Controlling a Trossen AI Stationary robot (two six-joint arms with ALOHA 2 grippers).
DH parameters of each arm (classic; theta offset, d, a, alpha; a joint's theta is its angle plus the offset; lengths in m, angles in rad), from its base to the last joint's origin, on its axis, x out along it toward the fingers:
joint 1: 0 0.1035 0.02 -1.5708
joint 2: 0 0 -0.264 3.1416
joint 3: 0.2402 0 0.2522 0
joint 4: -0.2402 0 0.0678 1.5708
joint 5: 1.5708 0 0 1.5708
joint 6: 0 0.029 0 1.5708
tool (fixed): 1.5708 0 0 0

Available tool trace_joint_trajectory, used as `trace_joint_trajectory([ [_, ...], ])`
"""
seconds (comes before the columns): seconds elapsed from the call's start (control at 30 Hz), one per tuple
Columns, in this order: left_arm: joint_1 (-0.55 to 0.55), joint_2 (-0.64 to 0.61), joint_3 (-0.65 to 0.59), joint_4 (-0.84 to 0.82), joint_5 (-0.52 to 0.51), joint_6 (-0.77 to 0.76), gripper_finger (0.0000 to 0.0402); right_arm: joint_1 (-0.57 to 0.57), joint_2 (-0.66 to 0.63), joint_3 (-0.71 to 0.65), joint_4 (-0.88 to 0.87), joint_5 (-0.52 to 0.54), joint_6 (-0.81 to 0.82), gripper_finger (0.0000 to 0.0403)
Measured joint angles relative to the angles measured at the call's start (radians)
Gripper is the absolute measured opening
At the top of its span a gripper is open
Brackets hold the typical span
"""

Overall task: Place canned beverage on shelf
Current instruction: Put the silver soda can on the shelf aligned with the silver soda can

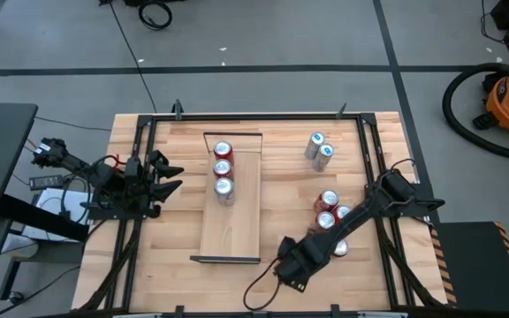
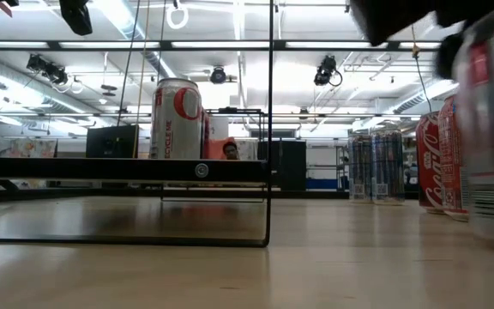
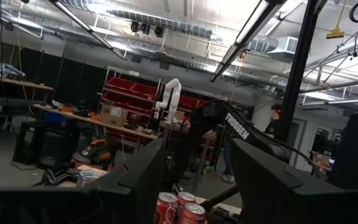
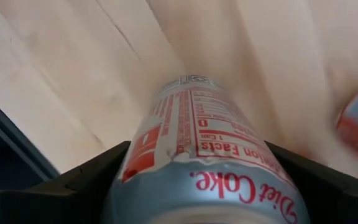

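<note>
**Can in the claw: what could slip or bump**

The right gripper has its two fingers shut tight on a Diet Coke can. The can sits between the fingers w/ one dark finger on each side. In the high view the right gripper is near the front edge of the table, and the can is hidden under the arm there.

The shelf is off to the gripper's side, not far, w/ three cans already lined up at its far end. The near half is bare wood.

Things that could go wrong, I think:

- The can is smooth and round. If the grip is weak it could slide out & roll.
- The shelf has a thin dark rim at its near end. If the can comes in too low it could hit the rim & tip.
- A bunch of red cans stands close behind the arm. A wide swing could knock them over.
- Put down too close to the three cans, it could bump them.

The left gripper waits beside the shelf, fingers apart, holding nothing.
</note>
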State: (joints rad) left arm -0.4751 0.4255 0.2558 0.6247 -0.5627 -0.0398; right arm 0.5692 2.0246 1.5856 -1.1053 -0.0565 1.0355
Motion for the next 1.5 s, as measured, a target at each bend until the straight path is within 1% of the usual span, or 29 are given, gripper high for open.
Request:
trace_joint_trajectory([
  [0.17,-0.005,0.0,0.0,0.0,0.011,-0.003,0.0194,-0.078,-0.011,0.0,-0.065,0.017,-0.227,0.0346],
  [0.33,-0.031,0.0,0.0,0.001,0.024,-0.002,0.0194,-0.163,-0.08,-0.001,-0.137,0.107,-0.411,0.0346],
  [0.47,-0.033,-0.001,0.0,0.024,0.021,0.04,0.0194,-0.251,-0.145,-0.001,-0.127,0.171,-0.544,0.0346],
  [0.53,-0.033,-0.001,0.0,0.03,0.005,0.083,0.0194,-0.302,-0.162,0.002,-0.106,0.171,-0.611,0.0346],
  [0.67,-0.033,0.0,0.0,0.026,-0.028,0.136,0.0194,-0.388,-0.164,0.001,-0.116,0.114,-0.698,0.0346],
  [0.83,-0.033,0.0,0.0,0.032,-0.029,0.161,0.0194,-0.418,-0.176,0.0,-0.14,0.161,-0.698,0.0346],
  [1.13,-0.033,0.0,0.0,0.144,-0.031,0.439,0.0194,-0.426,-0.175,-0.014,-0.156,0.169,-0.566,0.0346],
  [1.27,-0.033,0.0,0.027,0.15,-0.031,0.536,0.0194,-0.424,-0.174,-0.062,-0.145,0.166,-0.514,0.0352],
  [1.4,-0.033,-0.001,0.058,0.088,-0.054,0.585,0.0194,-0.426,-0.174,-0.13,-0.12,0.155,-0.474,0.0374],
  [1.5,-0.033,0.001,0.067,0.073,-0.086,0.641,0.0194,-0.43,-0.173,-0.195,-0.051,0.125,-0.47,0.039],
])
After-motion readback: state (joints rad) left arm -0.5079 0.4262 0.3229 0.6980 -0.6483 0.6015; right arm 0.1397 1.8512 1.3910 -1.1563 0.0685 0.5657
